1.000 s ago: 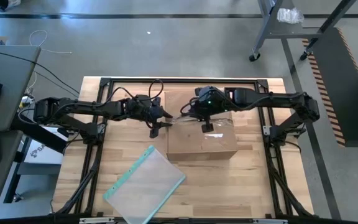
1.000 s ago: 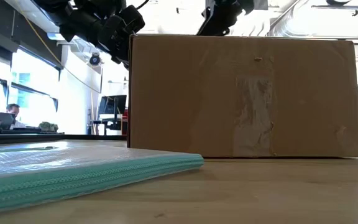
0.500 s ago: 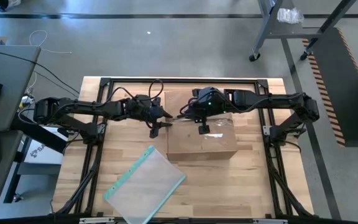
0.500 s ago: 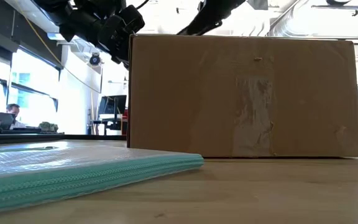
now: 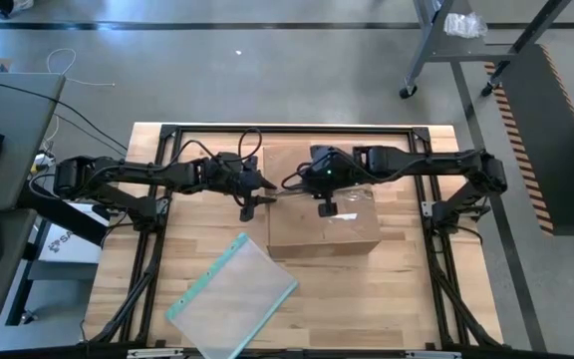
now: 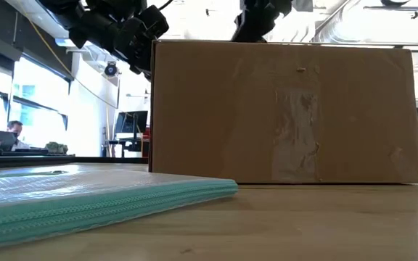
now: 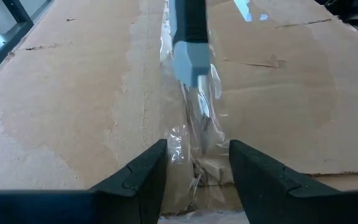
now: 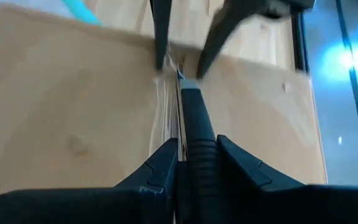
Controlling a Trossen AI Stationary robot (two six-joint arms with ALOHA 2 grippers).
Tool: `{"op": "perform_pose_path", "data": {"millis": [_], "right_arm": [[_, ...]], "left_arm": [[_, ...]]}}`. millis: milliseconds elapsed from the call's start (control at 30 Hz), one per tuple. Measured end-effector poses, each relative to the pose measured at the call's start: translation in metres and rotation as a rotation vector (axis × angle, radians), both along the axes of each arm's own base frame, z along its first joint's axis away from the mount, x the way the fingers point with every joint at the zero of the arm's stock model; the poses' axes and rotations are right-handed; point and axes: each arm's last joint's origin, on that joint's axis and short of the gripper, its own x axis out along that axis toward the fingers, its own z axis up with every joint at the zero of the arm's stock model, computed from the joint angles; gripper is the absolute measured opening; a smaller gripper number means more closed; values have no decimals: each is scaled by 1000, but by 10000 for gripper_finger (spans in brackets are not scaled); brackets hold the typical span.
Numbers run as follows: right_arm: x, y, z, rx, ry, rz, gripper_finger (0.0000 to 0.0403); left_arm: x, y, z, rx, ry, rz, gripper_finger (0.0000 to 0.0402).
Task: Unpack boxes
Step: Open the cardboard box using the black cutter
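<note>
A clear pouch [image 5: 233, 295] with a teal edge lay on the desk [image 5: 387, 299], near its front-left. Behind it and to the right, the brown cardboard box [image 5: 325, 214] sat mid-desk, taped seam on top. The left claw [image 5: 263, 189] stood at the box's left edge, its fingers [image 7: 143, 171] spread apart on either side of the tape. The right claw [image 5: 318, 181], over the box top, gripped a dark-handled cutter [image 8: 194, 124] whose tip met the seam.
</note>
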Motion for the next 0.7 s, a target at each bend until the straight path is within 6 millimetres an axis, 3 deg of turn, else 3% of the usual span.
{"op": "perform_pose_path", "data": {"millis": [367,533,700], "right_arm": [[-10,4,0,-17,118,-51,71],[-8,10,1,-17,99,-32,71],[-6,10,3,-23,67,-25,71]], "left_arm": [[-1,-1,2,1,-7,-1,157],[-8,-5,24,-7,-58,0,156],[-9,-15,65,103,-251,-36,156]]}}
